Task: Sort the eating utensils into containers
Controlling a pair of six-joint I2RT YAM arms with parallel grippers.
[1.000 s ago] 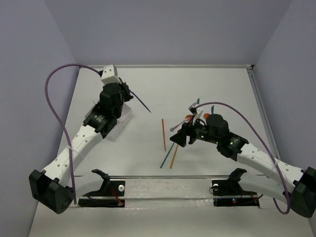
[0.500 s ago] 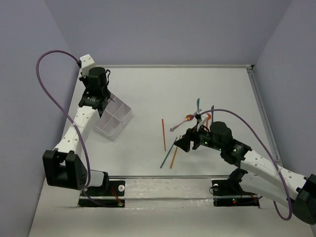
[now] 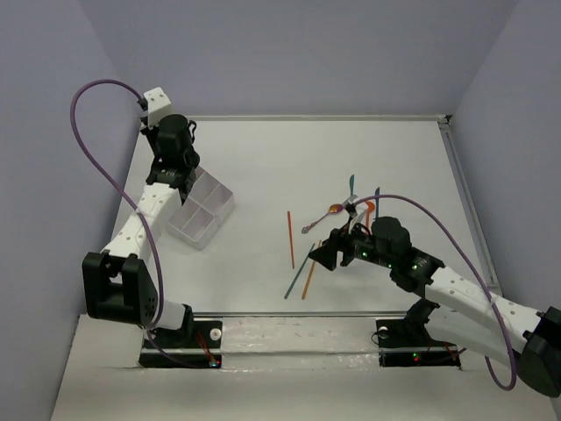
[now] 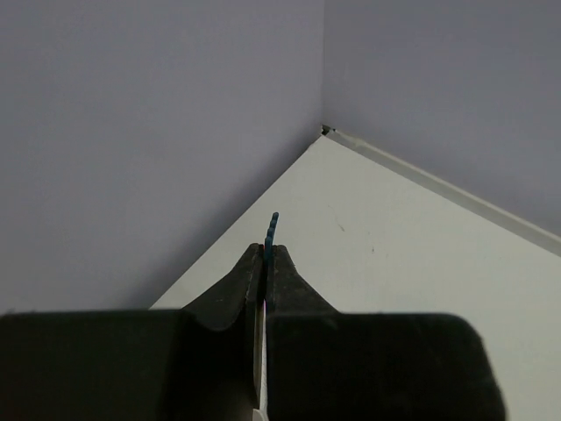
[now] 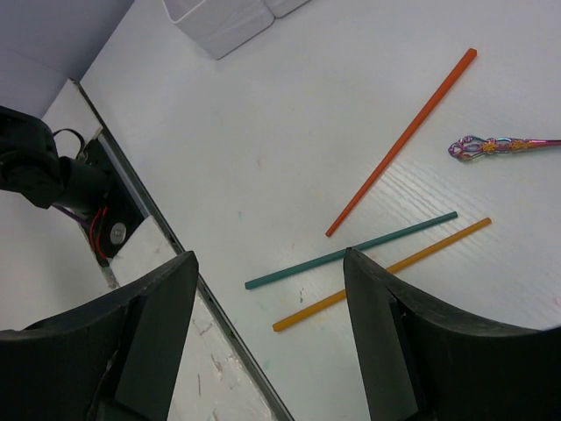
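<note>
My left gripper [image 3: 180,145] is raised at the table's back left, just behind the translucent compartment tray [image 3: 202,210]. In the left wrist view it [image 4: 266,250] is shut on a thin blue utensil [image 4: 273,226], with only the tip showing. My right gripper [image 3: 323,253] is open and empty, and hovers above the loose sticks [image 5: 270,256]. Under it lie a red stick [image 5: 403,145], a teal stick [image 5: 351,252] and an orange stick [image 5: 381,274]. The copper-bowled spoon [image 3: 323,219] lies just beyond them, and its handle [image 5: 495,145] shows in the right wrist view.
A teal fork [image 3: 351,186], a dark stick [image 3: 377,195] and an orange spoon [image 3: 368,210] lie behind the right arm. A metal rail [image 3: 298,314] runs along the near edge. Walls close in the back and both sides. The tray's corner [image 5: 219,22] shows in the right wrist view.
My left arm has swung from over the tray's right side to the back-left corner, still holding the thin utensil. My right arm has drawn back slightly towards the near edge.
</note>
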